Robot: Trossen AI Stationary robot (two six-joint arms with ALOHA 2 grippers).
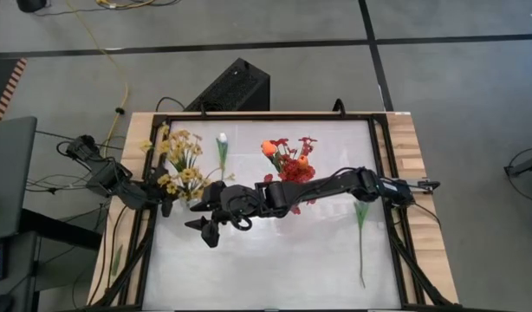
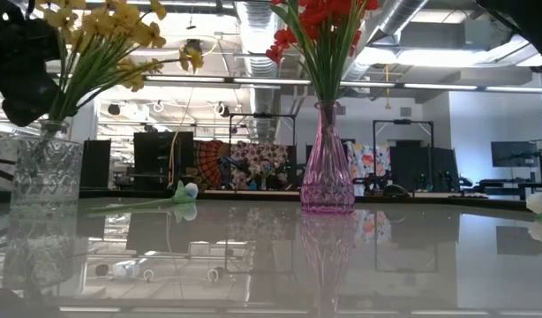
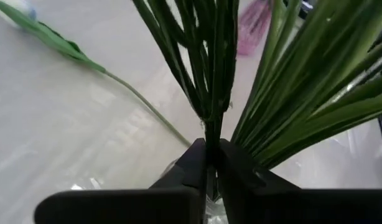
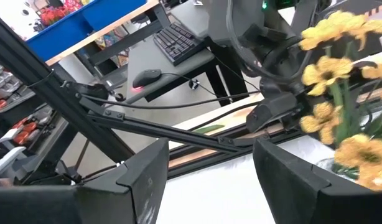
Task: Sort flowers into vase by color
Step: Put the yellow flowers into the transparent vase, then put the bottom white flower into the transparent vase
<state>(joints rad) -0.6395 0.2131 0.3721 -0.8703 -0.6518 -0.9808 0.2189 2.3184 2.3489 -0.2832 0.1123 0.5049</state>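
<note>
Yellow flowers (image 1: 181,160) stand in a clear glass vase (image 2: 46,185) at the table's left. My left gripper (image 1: 166,205) is at their stems, shut on one green stem (image 3: 211,124). Red flowers (image 1: 294,166) fill a pink vase (image 2: 326,168) mid-table, with an orange bud (image 1: 268,147) at their left. A white tulip (image 1: 221,146) lies flat on the table between the vases. Another flower (image 1: 361,234) lies on the table at the right. My right gripper (image 1: 205,230) hangs open above the table, near the clear vase, holding nothing. My left gripper pinches one green stem of the yellow flowers (image 3: 209,144) between its two fingers (image 3: 191,163), low on the stem where the bunch narrows. The fingers come from the table's left, slanting down, and lie across the stem. The stem rises among the other stems.
My right arm (image 1: 335,184) stretches from the right edge across the middle of the table, just in front of the pink vase. A black frame (image 1: 383,173) borders the tabletop. Bare white surface lies toward the near edge.
</note>
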